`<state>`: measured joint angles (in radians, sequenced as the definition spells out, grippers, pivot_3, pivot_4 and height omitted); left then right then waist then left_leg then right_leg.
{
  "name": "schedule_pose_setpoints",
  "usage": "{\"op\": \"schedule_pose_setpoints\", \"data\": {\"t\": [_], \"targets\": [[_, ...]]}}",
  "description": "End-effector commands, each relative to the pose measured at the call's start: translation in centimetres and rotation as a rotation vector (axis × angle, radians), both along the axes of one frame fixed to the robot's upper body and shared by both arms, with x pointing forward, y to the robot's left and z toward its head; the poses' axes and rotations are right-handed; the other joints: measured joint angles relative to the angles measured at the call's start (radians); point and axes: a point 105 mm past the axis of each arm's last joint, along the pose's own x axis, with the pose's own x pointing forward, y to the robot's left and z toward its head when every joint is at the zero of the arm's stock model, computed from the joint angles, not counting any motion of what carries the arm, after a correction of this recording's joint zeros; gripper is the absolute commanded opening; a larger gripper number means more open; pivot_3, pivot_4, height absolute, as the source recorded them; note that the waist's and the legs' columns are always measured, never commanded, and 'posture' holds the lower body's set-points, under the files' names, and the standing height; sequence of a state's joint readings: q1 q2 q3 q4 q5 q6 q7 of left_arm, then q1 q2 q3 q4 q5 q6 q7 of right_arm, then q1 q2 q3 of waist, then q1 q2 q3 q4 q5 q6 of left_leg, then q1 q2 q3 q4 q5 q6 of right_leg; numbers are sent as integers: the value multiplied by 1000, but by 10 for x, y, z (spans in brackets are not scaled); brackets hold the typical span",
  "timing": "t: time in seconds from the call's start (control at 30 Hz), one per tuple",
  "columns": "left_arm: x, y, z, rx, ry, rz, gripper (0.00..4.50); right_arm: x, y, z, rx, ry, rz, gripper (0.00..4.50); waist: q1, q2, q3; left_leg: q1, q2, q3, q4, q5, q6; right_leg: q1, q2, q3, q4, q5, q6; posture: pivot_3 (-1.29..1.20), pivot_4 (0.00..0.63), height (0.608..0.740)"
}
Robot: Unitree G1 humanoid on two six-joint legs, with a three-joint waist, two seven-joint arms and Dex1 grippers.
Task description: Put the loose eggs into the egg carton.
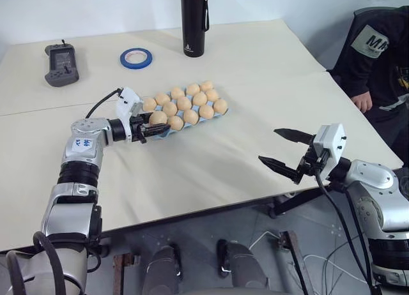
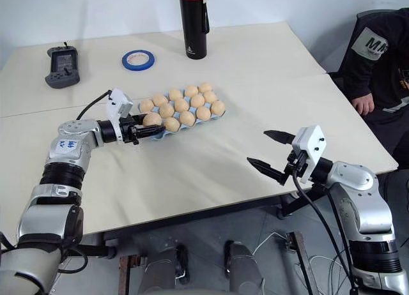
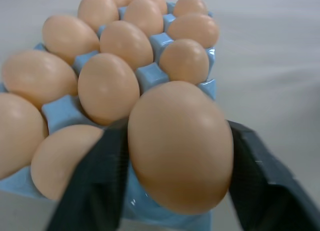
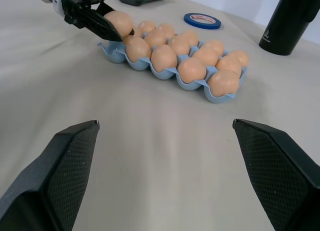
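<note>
While an egg (image 3: 180, 146) is cradled between the two black fingers (image 3: 95, 191) of the left gripper (image 1: 148, 128), that gripper is seen at the near left corner of the egg carton (image 4: 212, 95), pointing along the table toward the tray. In the left wrist view the egg fills the gap between the fingers and appears to be touched by both; whether it is firmly clamped or merely resting there cannot be told. The egg is held just over the corner pocket at that end of the carton, close above the blue rim.

The remaining pockets of the light blue carton are occupied by pale tan-orange eggs (image 1: 184, 103), set in rows and sitting at varied angles in their cups. The carton itself lies flat on the cream table (image 1: 211, 167), near its middle and slightly askew to the table's edge.

The right gripper (image 1: 285, 149) is held well apart from the carton, above the near right edge of the table, with its fingers (image 4: 65, 176) spread wide and nothing between them.

Beyond the carton, a blue tape ring (image 1: 136, 57) lies flat, a dark handheld controller (image 1: 61, 64) rests near the far left corner, and a tall black bottle (image 1: 193, 23) stands upright at the far edge. A person in dark clothing (image 1: 377, 59) is seated at the right side of the table, one hand (image 1: 362, 102) by its edge.
</note>
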<state>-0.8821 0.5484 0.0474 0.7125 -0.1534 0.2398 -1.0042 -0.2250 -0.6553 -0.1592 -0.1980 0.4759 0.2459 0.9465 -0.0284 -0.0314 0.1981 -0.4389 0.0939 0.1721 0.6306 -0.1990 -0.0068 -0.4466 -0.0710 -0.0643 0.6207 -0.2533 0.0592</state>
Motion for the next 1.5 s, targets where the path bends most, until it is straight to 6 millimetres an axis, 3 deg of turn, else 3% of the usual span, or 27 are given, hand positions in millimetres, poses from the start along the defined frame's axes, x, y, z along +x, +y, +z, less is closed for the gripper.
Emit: {"op": "schedule_pose_setpoints", "data": {"t": [0.03, 0.1, 0.3, 0.5, 0.73, 0.9, 1.17, 1.5], "targets": [[0, 2, 13, 6, -45, 5, 4085, -4, 2, 13, 17, -54, 10, 4500, 0, 0, 0, 0, 0, 0, 0, 0, 0, 0, 0, 0, 0, 0, 0, 0, 150, 740], [-1, 3, 14, 8, -46, 6, 4450, -4, 2, 13, 18, -55, 14, 4500, 0, 0, 0, 0, 0, 0, 1, 0, 0, 0, 0, 0, 0, 0, 0, 0, 150, 740], [-7, 15, 24, -11, -97, 26, 4450, -4, 1, 16, 13, -62, 18, 4500, -2, 0, 0, 0, 0, 0, 0, 0, 0, 0, 0, 0, 0, 0, 0, 0, 150, 740], [-35, 42, 42, -66, -198, 45, 4450, -3, 1, 20, -1, -74, 47, 4500, -7, 0, 0, 0, 1, 0, -1, 0, 0, 0, 0, 1, 0, 0, 0, 0, 150, 740], [-80, 78, 29, -91, -161, 109, 4450, 10, 7, 26, -18, -79, 117, 4500, -9, 0, 0, 2, 3, 0, -1, 0, 0, 0, -1, 2, 0, -3, -5, 0, 150, 740], [-119, 99, 3, -43, -61, 117, 4450, 20, 12, 23, -46, -54, 189, 4500, -8, 0, 0, 2, 5, 0, -3, 0, -1, -1, -6, 3, -1, -6, -11, 0, 150, 740], [-131, 103, 6, -67, -75, 143, 4450, 38, 23, 21, -65, -50, 274, 4500, -7, 0, 0, 0, 7, 0, -6, -1, -1, -3, -6, 3, -7, -5, -14, 0, 150, 740], [-131, 92, 0, -85, -62, 114, 4450, 41, 43, 8, -73, -31, 365, 4500, -12, 0, 0, 0, 5, 2, -13, -1, -3, -6, -5, 4, -10, 0, -6, 0, 150, 740]]}}
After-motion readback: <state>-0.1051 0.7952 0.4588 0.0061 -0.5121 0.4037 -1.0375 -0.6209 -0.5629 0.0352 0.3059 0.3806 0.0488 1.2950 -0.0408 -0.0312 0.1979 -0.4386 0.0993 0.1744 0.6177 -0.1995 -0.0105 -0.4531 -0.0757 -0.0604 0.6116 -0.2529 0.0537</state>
